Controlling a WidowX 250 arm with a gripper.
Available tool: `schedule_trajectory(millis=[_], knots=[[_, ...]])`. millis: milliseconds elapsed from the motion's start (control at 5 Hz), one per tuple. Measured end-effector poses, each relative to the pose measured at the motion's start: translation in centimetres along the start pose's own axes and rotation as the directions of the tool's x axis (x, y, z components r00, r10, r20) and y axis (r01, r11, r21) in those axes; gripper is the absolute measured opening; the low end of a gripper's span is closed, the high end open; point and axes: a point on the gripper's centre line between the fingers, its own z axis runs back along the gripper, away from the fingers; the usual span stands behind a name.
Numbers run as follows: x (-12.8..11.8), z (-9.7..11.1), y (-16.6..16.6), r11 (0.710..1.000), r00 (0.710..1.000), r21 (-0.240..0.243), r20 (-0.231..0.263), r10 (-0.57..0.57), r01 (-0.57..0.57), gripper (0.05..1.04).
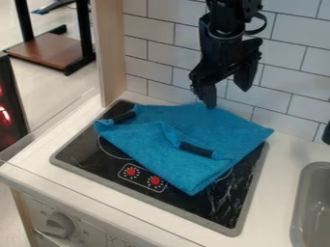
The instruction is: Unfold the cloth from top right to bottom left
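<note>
End effector (226,91) open, tips spread, with the blue cloth (226,124) just below it, partly folded on the stovetop (77,154); risk: closing on the edge beneath could pinch several layers, dragging the whole cloth instead of unfolding it.

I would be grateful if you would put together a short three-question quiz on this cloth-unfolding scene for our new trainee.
1. Multiple choice: where does the blue cloth mostly lie?
A) in a basket
B) on the black stove top
C) on the floor

2. True or false: the gripper is at the cloth's back edge, next to the tiled wall, with its fingers apart.

3. Fill in the number: the stove top has ___ red knobs on its front part.

Key: 1. B; 2. true; 3. two.
</note>
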Motion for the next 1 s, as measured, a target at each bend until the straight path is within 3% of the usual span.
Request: schedule_trajectory(millis=[400,1000], knots=[[-1.4,-2.1,2.9,0.998,0.998,0.061,-0.055,0.016,-0.012,0.999],[-0.4,-1.8,6.8,0.988,0.999,0.143,-0.003,0.054,-0.053,0.999]])
